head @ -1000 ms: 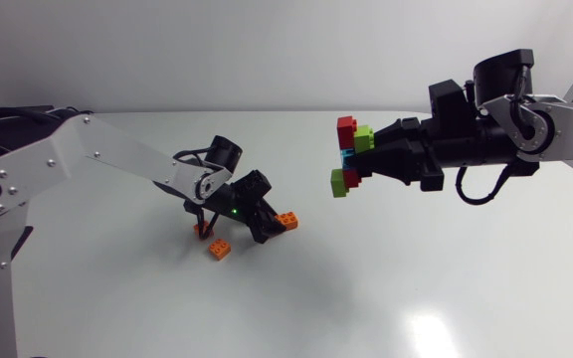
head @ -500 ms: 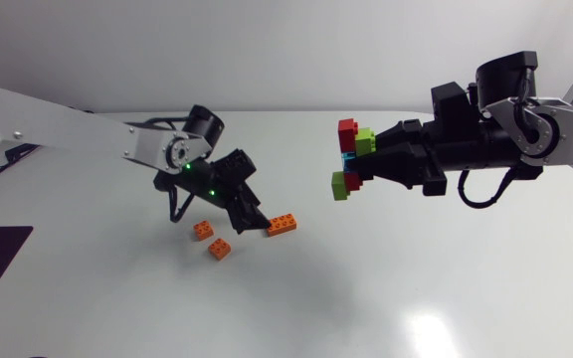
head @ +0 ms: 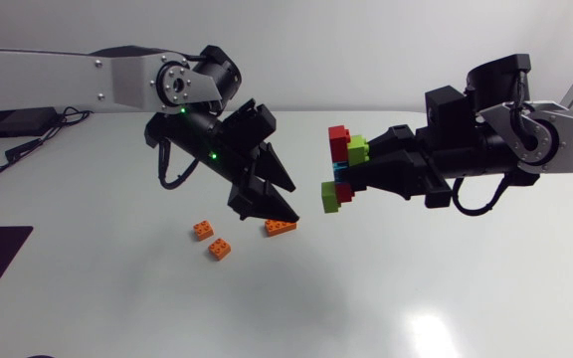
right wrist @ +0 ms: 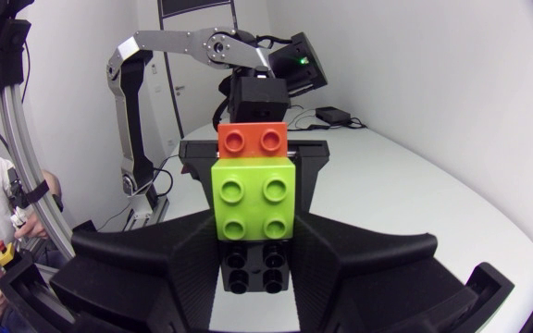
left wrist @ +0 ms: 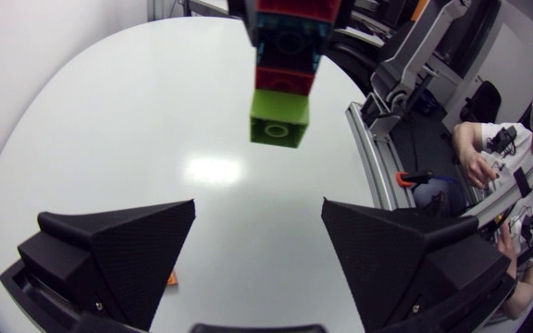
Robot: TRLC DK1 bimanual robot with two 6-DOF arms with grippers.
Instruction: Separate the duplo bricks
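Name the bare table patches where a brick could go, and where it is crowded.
Free: the table's near side, in front of the orange bricks, and the part beneath the right gripper. Crowded: around the orange bricks, under the left gripper facing the brick stack.

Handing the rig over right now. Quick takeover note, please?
Right jaws: shut on the stack of red, green and blue plastic duplo bricks, held above the white table.
Left jaws: open, empty, in the air, the stack ahead of them, not touching.
Done: three orange duplo bricks lie loose on the table.
Left: the held stack is unseparated; probably the Left jaws take its end green brick next.
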